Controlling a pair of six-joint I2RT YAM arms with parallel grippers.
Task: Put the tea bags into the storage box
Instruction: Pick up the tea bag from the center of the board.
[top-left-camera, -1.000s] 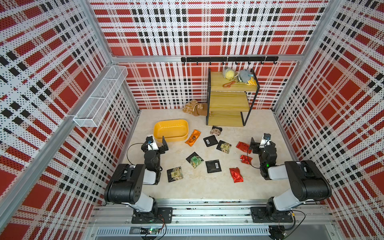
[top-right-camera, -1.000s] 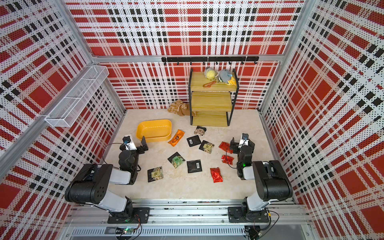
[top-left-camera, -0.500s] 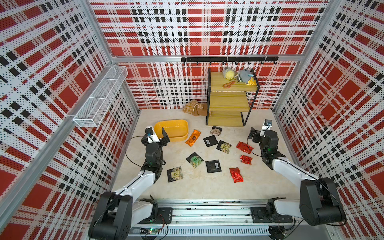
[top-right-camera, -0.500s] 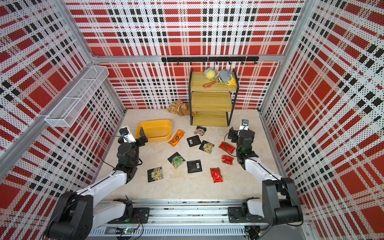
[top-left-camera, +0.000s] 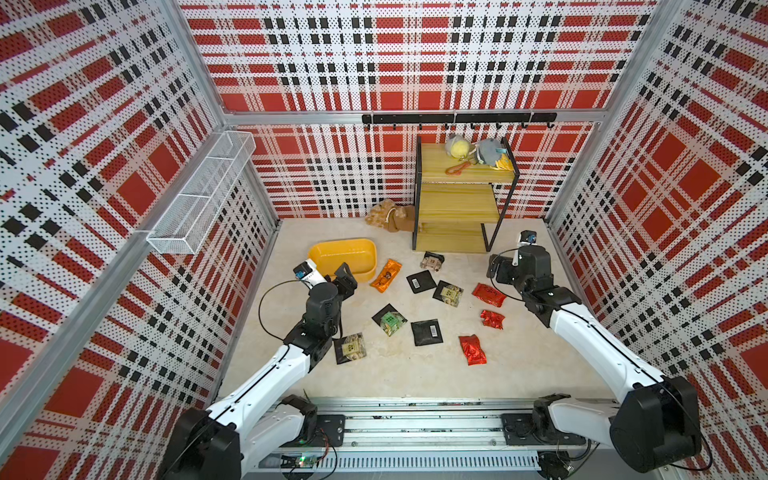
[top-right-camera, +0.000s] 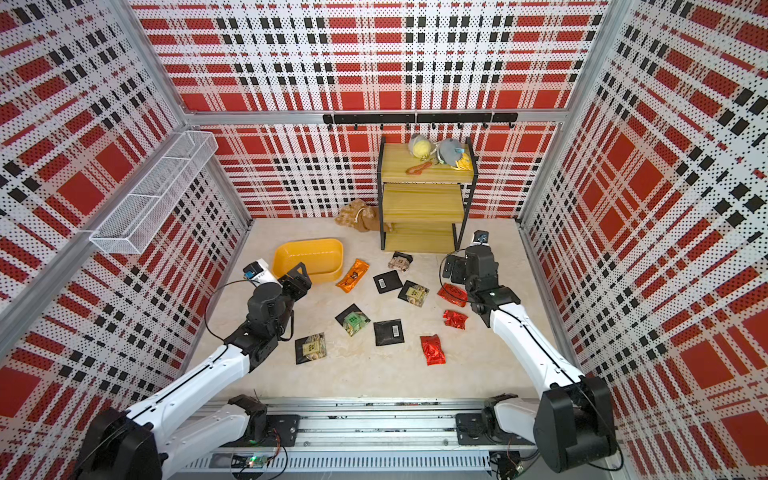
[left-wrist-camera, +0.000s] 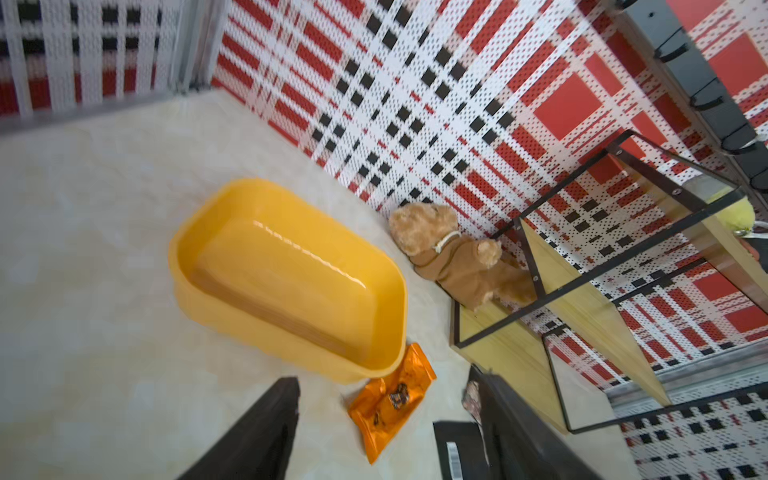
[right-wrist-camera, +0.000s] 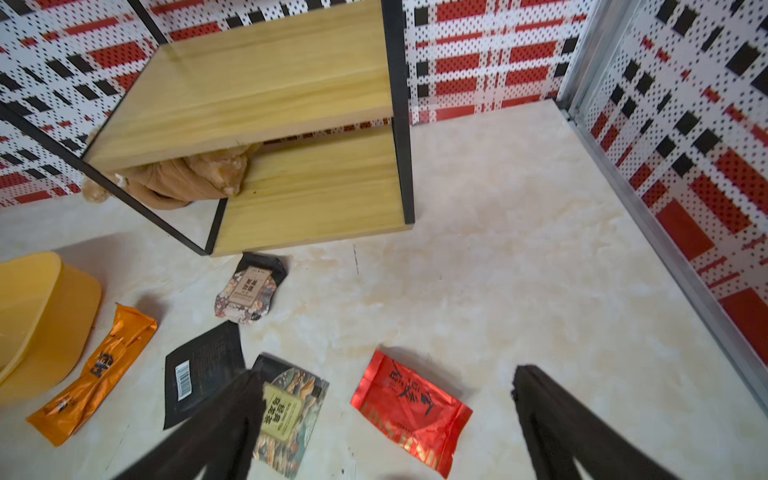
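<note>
A: Two arms were folded near the rail a second ago; now both reach far over the table (top-left-camera: 395, 374).
B: And the tools?
A: The left tool (top-left-camera: 347, 279) hangs near the front wall of the storage box (top-left-camera: 343, 259), jaws apart, holding nothing. The right tool (top-left-camera: 498, 269) is wide above a red sachet (top-left-camera: 489, 294).
B: The box?
A: All ten tea bags (top-left-camera: 427, 332) have not moved; they lie on the table, outside it.

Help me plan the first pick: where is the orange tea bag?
In both top views, the orange tea bag lies beside the storage box, on its right.
</note>
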